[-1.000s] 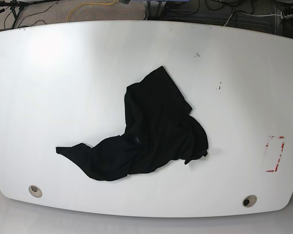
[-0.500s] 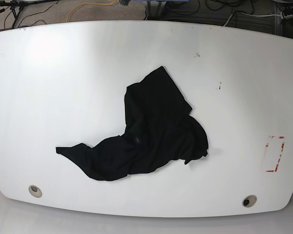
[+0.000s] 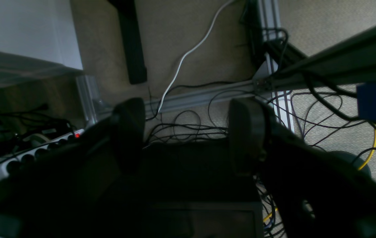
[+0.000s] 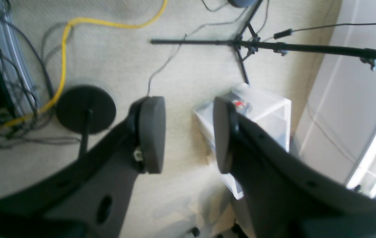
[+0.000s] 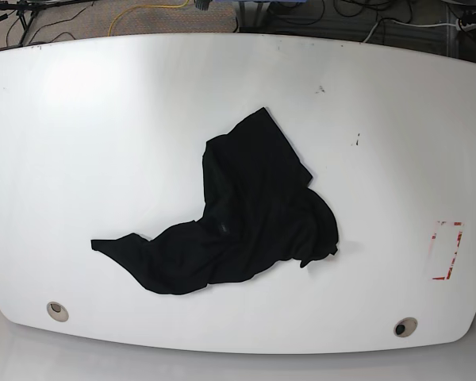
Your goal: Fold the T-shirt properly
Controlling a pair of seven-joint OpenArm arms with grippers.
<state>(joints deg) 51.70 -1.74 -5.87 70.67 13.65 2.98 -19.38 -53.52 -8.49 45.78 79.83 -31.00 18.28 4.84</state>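
Note:
The black T-shirt (image 5: 246, 218) lies crumpled in a heap near the middle of the white table (image 5: 103, 143) in the base view, one end trailing toward the front left. Neither arm shows in the base view. My left gripper (image 3: 188, 132) is open and empty, facing the floor and cables off the table. My right gripper (image 4: 188, 132) is open and empty, also facing the carpeted floor. The T-shirt does not show in either wrist view.
Red tape marks (image 5: 447, 250) sit near the table's right edge. Two cable holes (image 5: 57, 309) (image 5: 404, 327) lie near the front edge. A power strip (image 3: 16, 158) and cables lie on the floor, with a clear plastic box (image 4: 260, 109) and a stand base (image 4: 85, 109).

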